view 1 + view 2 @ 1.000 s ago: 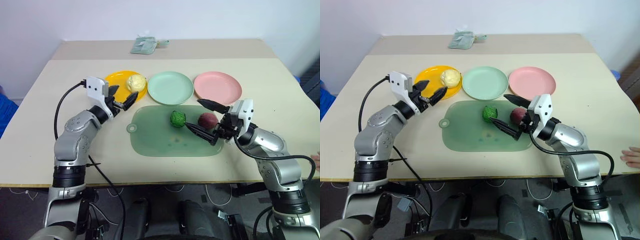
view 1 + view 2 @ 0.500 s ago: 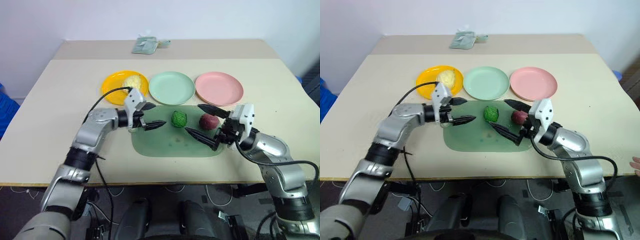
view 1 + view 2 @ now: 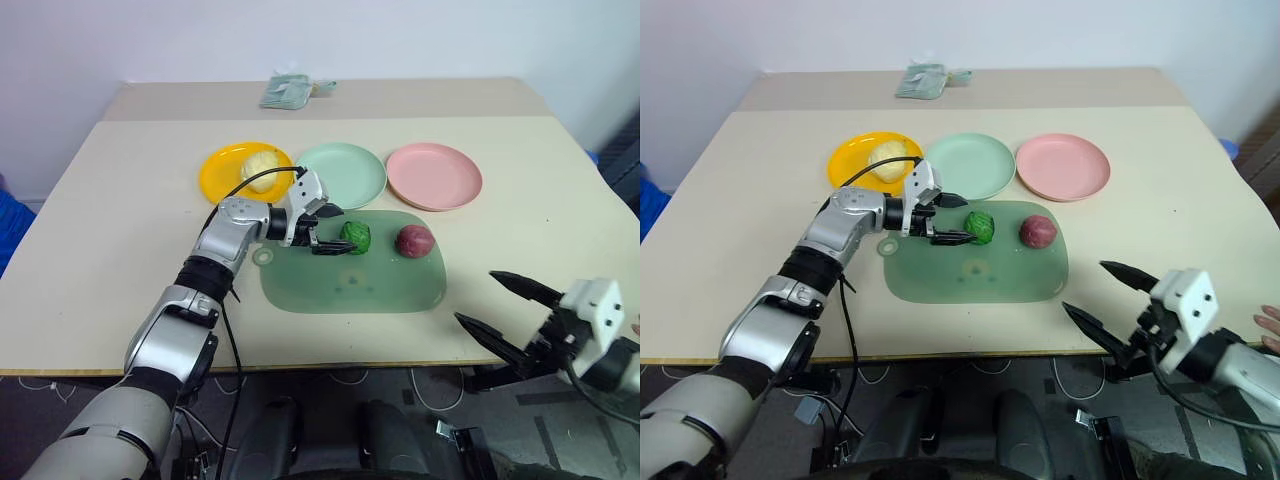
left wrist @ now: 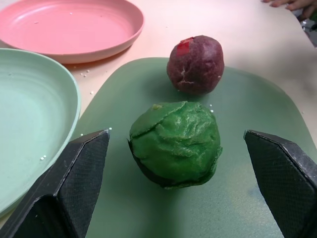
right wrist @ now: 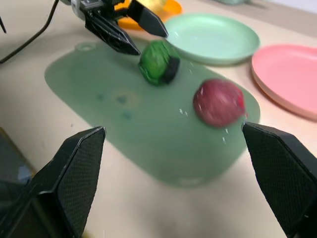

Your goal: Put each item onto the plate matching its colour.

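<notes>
Green bumpy ball [image 4: 175, 143] between open left gripper [image 3: 330, 229] jaws.

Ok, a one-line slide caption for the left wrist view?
Open left gripper flanks the dark green bumpy ball on the flat green mat, dark red ball beyond.

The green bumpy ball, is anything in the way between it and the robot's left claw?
No. The left gripper is open, a finger on each side of the green bumpy ball, with bare green mat between them. The dark red ball lies beyond it, not in the way.
</notes>
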Motion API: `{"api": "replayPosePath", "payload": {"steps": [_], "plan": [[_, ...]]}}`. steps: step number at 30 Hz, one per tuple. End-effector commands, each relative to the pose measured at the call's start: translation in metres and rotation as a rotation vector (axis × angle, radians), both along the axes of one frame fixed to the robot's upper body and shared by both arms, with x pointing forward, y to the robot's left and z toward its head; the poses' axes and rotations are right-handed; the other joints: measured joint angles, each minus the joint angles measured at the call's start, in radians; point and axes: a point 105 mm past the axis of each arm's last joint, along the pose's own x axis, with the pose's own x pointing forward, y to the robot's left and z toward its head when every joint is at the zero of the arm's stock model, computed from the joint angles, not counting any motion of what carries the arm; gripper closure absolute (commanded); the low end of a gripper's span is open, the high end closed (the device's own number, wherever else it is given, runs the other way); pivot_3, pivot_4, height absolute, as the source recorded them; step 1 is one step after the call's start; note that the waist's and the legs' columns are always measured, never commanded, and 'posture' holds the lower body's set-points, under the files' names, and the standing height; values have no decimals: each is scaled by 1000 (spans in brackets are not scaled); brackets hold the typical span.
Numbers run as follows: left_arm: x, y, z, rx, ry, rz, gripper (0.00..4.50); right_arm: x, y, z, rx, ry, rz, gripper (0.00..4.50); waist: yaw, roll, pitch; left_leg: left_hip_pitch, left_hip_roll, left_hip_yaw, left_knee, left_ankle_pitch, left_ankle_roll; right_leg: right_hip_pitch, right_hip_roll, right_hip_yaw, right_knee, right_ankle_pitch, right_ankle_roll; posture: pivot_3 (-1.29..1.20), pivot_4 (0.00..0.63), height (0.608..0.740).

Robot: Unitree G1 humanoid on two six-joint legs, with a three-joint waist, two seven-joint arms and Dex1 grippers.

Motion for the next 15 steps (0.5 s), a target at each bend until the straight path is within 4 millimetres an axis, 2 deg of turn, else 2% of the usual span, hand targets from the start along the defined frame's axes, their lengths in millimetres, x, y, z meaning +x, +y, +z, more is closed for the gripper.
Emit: {"api": "replayPosePath", "payload": {"steps": [1,12,15], "plan": [[3,-3,11,13,-56,-26,45,-9,-1,13,-18,-46,7,0,0,0,0,0,0,0,1,0,1,0,0,0,0,0,0,0,150,740],[8,-25,-3,48,-53,-30,45,-11,1,17,-5,-68,-5,0,1,-1,0,-1,0,0,4,-2,3,1,-1,0,0,0,2,0,150,740],[11,-29,0,30,-65,-10,775,-10,2,17,-3,-72,-1,0,1,-1,0,-1,0,0,4,-2,3,1,-1,0,0,0,2,0,150,740]]}}
